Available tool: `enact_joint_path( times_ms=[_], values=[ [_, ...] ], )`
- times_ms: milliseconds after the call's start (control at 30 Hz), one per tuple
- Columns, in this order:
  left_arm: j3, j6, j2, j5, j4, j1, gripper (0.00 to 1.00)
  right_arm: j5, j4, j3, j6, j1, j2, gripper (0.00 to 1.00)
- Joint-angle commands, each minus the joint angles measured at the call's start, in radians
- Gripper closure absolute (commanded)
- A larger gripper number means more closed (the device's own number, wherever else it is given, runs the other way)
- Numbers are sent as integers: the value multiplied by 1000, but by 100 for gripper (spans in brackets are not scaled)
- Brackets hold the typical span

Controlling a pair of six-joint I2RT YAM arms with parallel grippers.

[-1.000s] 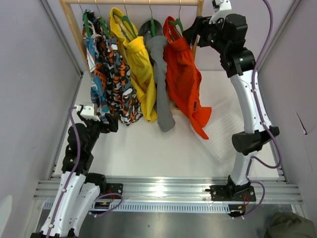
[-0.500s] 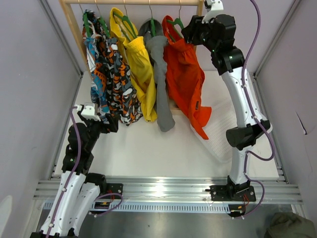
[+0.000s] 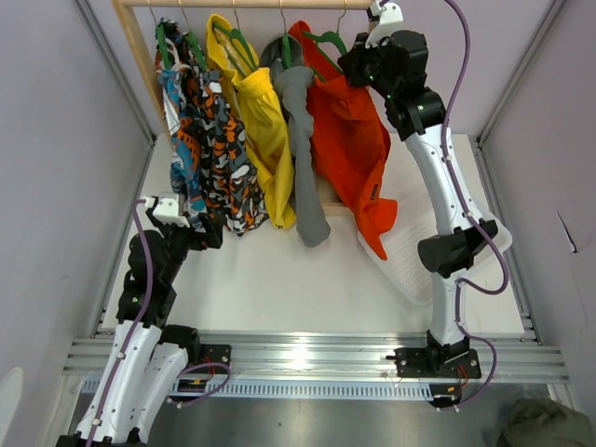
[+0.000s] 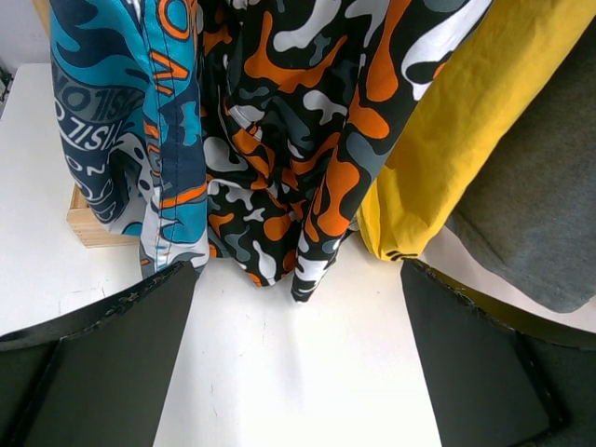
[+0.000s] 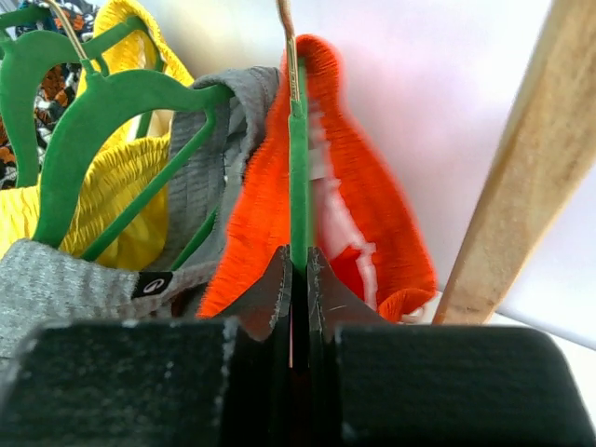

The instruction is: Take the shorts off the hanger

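Right wrist view: right claw [image 5: 298, 270] pinched tight on the green hanger [image 5: 298, 177], at its right shoulder end, jaws pressed to it on both sides. Draped over it: orange shorts [image 5: 345, 214], waistband stretched over the arms (a bit blurred here, so can't say how firmly they sit). Top view, same story: hanger hooked on the wooden rail [image 3: 251, 4] at the far right of the row, shorts hanging down just beside the grey garment [image 3: 303, 140], hem overlapping the white basket [image 3: 424, 251] from this angle. L claw [image 4: 298, 275] is wide open, holding nothing, at hem height and facing the camo shorts [image 4: 279, 158], well apart from the action.

Progress, as I read it: early. Grip on the hanger is made; hanger not yet off the rail, shorts not yet off the hanger. Left to do, prob.: unhook, bring it down, get the other arm to pull the fabric free. Grey garment looks close enough to snag.
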Motion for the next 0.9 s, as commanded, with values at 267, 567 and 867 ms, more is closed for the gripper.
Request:
enact_joint_path(
  times_ms=[267,567,867],
  values=[
    [22,22,11,23,24,-9,1,26,19,197,-52,21,-18,100],
    [22,24,13,32,26,-9,1,22,-15,203,-71,26,-77,100],
    [18,25,-6,53,36,-10,1,-1,-72,-36,-149,26,-242,100]
  ],
)
